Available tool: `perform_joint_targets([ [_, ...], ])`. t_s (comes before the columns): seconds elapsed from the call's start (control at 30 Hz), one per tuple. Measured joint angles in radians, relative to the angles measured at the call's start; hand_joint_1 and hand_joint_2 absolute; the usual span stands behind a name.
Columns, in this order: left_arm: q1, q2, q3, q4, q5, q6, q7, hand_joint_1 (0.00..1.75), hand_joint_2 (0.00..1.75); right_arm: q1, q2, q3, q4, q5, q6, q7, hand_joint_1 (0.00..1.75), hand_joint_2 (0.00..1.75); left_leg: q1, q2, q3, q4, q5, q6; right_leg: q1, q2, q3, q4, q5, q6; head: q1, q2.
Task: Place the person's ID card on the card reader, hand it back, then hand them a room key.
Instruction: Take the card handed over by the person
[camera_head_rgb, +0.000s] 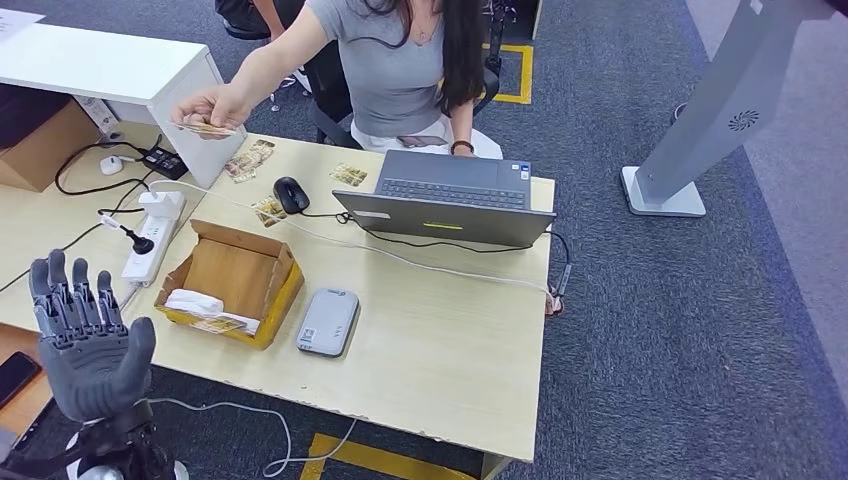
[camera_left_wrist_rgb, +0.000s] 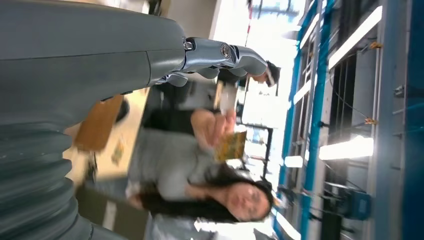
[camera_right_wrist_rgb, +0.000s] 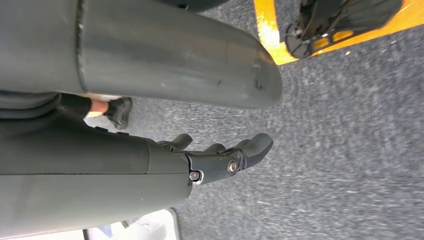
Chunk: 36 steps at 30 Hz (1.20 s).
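A person (camera_head_rgb: 395, 60) sits behind the desk and holds out an ID card (camera_head_rgb: 207, 127) over the desk's far left corner; the card (camera_left_wrist_rgb: 231, 145) also shows blurred in the left wrist view. My left hand (camera_head_rgb: 88, 340) is raised at the near left edge of the desk, palm up toward the person, fingers straight and apart, holding nothing. The grey card reader (camera_head_rgb: 328, 321) lies flat near the desk's front, beside a cardboard box (camera_head_rgb: 232, 283) holding cards. My right hand (camera_right_wrist_rgb: 220, 160) hangs over the carpet, fingers loosely extended, empty.
An open laptop (camera_head_rgb: 450, 200) and black mouse (camera_head_rgb: 290, 194) sit on the desk (camera_head_rgb: 450, 340) near the person. Loose cards (camera_head_rgb: 248, 160) lie at the far left. A power strip (camera_head_rgb: 150, 235) with cables lies left of the box. A white stand (camera_head_rgb: 700, 130) is on the carpet.
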Motion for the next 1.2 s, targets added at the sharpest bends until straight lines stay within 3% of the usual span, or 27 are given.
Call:
perform_joint_targets([
  [0.1, -0.064, 0.094, -0.079, 0.020, -0.492, 0.127, 0.158, 0.00, 1.75, -0.010, -0.007, 0.010, 0.019, 0.022, 0.000, -0.015, 0.00, 0.00, 0.000, -0.001, 0.000, 0.000, 0.002, 0.000, 0.000, -0.002, 0.000, 0.000, 0.000, 0.000, 0.000, 0.000],
  [0.17, -0.143, 0.169, -0.144, 0.066, -0.815, 0.134, 0.316, 0.00, 1.75, -0.019, -0.014, 0.021, 0.030, 0.034, 0.004, -0.019, 0.00, 0.00, 0.000, -0.002, 0.000, 0.000, 0.003, -0.002, 0.000, -0.003, 0.000, 0.000, 0.001, 0.000, 0.000, 0.000],
  [0.23, -0.236, 0.238, -0.211, 0.129, -0.987, 0.112, 0.430, 0.00, 1.75, -0.028, -0.022, 0.033, 0.041, 0.045, 0.010, -0.020, 0.00, 0.00, 0.001, -0.002, -0.001, 0.000, 0.005, -0.002, 0.000, -0.002, -0.001, 0.001, 0.004, -0.001, 0.000, 0.000],
  [0.33, -0.375, 0.314, -0.300, 0.232, -1.075, 0.089, 0.514, 0.00, 1.75, -0.039, -0.034, 0.052, 0.057, 0.058, 0.015, -0.016, 0.00, 0.00, 0.001, -0.001, -0.001, 0.000, 0.007, -0.002, 0.000, -0.001, -0.001, 0.001, 0.006, 0.000, 0.000, 0.000],
  [0.5, -0.506, 0.367, -0.405, 0.336, -1.133, 0.080, 0.554, 0.00, 1.75, -0.048, -0.044, 0.076, 0.075, 0.060, 0.015, -0.008, 0.00, 0.00, 0.000, -0.001, -0.002, 0.000, 0.007, -0.002, 0.000, 0.001, 0.000, 0.001, 0.007, 0.002, 0.000, 0.000],
  [0.93, -0.546, 0.395, -0.481, 0.392, -1.139, 0.073, 0.577, 0.00, 1.75, -0.050, -0.052, 0.099, 0.087, 0.061, 0.017, -0.005, 0.00, 0.00, 0.000, 0.000, -0.003, 0.000, 0.007, -0.002, 0.000, 0.001, -0.002, 0.001, 0.007, 0.002, 0.000, 0.000],
  [1.07, -0.546, 0.398, -0.483, 0.392, -1.138, 0.068, 0.580, 1.75, 1.75, -0.050, -0.054, 0.105, 0.087, 0.066, 0.021, -0.005, 0.00, 0.00, 0.000, 0.000, -0.003, 0.000, 0.007, -0.002, 0.000, 0.001, -0.002, 0.001, 0.007, 0.002, 0.000, 0.000],
  [1.2, -0.545, 0.399, -0.484, 0.392, -1.133, 0.049, 0.581, 1.75, 1.75, -0.049, -0.056, 0.117, 0.087, 0.075, 0.027, -0.005, 0.00, 0.00, 0.000, 0.000, -0.003, 0.000, 0.007, -0.002, 0.000, 0.001, -0.002, 0.001, 0.007, 0.002, 0.000, 0.000],
])
